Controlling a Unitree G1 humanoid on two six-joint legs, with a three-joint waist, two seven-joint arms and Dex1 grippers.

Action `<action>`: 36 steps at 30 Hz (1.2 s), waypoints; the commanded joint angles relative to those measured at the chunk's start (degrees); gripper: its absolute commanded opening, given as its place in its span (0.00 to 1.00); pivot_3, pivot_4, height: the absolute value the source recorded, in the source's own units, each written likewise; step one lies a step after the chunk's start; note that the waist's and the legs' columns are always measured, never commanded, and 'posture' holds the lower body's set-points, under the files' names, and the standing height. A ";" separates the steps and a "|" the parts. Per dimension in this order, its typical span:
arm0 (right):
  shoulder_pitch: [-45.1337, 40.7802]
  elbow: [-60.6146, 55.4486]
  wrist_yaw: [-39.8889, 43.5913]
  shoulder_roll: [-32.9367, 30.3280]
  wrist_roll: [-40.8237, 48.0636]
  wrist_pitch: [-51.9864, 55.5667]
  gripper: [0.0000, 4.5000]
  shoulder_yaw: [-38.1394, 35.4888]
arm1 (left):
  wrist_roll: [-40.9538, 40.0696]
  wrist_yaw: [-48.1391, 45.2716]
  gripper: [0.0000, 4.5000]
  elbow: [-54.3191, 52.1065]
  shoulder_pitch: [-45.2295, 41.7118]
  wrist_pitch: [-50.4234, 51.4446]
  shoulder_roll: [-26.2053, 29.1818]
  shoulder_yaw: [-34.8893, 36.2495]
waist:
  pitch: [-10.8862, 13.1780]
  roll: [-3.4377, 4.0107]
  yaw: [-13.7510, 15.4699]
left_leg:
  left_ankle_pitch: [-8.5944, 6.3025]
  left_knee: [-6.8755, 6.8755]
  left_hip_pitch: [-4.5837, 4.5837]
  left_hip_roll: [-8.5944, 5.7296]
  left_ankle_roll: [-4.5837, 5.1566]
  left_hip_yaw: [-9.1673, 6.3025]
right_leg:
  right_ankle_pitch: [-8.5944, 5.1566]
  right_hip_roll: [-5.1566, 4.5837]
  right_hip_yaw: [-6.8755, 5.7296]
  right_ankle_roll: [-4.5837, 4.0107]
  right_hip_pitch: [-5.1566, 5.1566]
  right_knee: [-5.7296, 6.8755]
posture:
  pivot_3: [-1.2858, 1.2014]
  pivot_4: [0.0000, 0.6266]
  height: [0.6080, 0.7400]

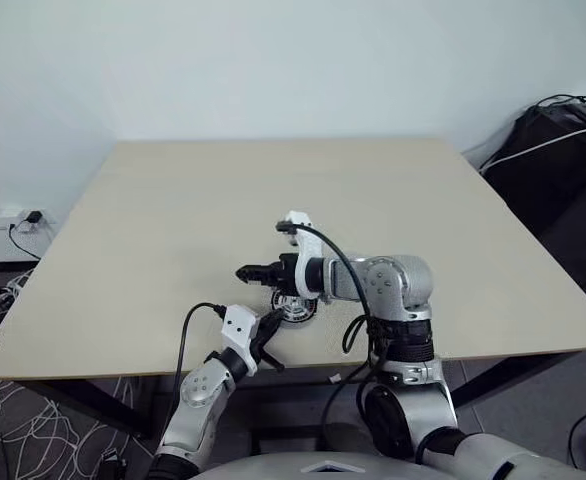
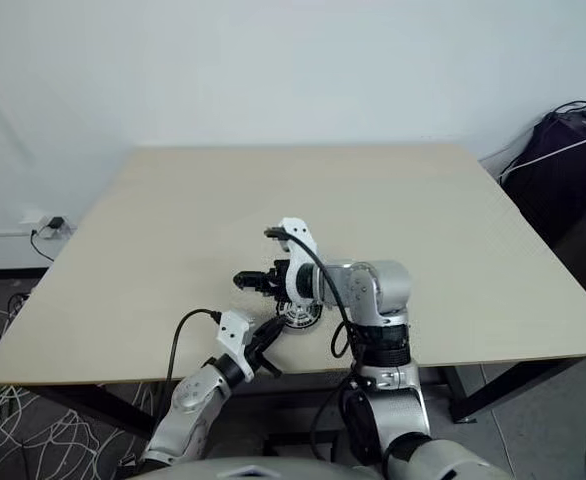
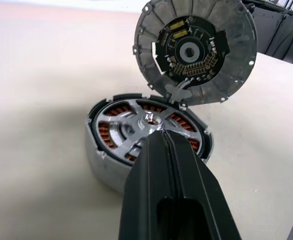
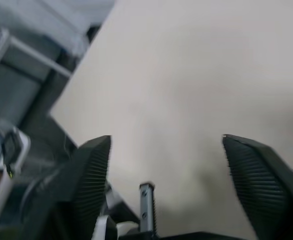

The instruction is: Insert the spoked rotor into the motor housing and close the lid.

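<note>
The motor housing [image 3: 99, 155] stands near the table's front edge, with reddish copper windings showing inside its dark rim. The spoked rotor [image 3: 131, 132] lies seated in it, silver spokes up. The lid [image 3: 236, 47], a round silvery plate with dark parts on its inner face, stands upright and open at the housing's far rim. My left gripper [image 3: 162, 134] is shut and empty, its tip just in front of the housing [image 1: 295, 310]. My right gripper [image 4: 166, 142] hangs open above the table, left of and above the housing, with nothing between its fingers [image 4: 94, 165].
The beige table [image 1: 173, 220] stretches bare beyond the housing. Its front edge runs close below the housing. Dark bags and cables [image 1: 563, 150] stand off the table's right side, and white cables [image 1: 13, 420] lie on the floor at the left.
</note>
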 commanded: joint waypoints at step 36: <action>27.42 3.41 -3.86 -19.00 -17.23 -48.36 0.01 10.14 | -0.22 -1.86 0.00 -1.95 -1.33 -0.07 1.71 0.01 | 0.19 0.00 0.75 | 0.22 0.03 0.04 -0.24 0.63 -0.01 | -0.08 -0.20 -0.03 -0.09 0.17 -0.08 | 0.52 0.00 1.00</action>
